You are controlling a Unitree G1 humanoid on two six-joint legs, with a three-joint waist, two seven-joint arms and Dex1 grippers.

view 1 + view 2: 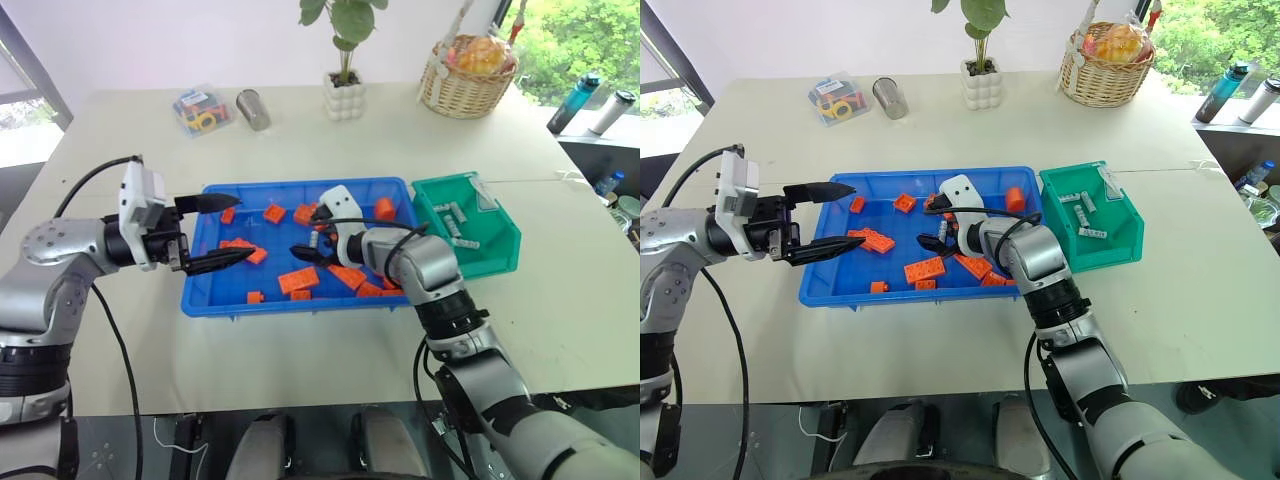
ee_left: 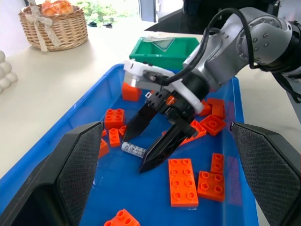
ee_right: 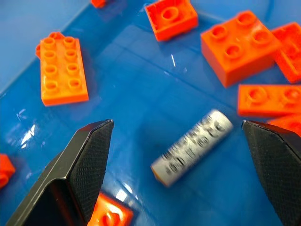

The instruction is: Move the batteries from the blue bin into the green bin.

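The right gripper (image 2: 153, 141) angles down into the shallow bright-blue plastic bin (image 1: 300, 303), fingers spread over a small silver-grey cylindrical battery (image 3: 192, 147). The left gripper (image 1: 222, 230) hovers level, fingers apart.

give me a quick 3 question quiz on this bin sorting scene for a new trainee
1. True or false: the right gripper is shut on a battery.
2. Which bin holds the orange bricks? A) the green bin B) the blue bin
3. What lies between the right gripper's open jaws in the right wrist view?

Key:
1. False; its jaws stand open over the battery, which lies flat on the bin floor.
2. B.
3. One battery, not yet gripped.
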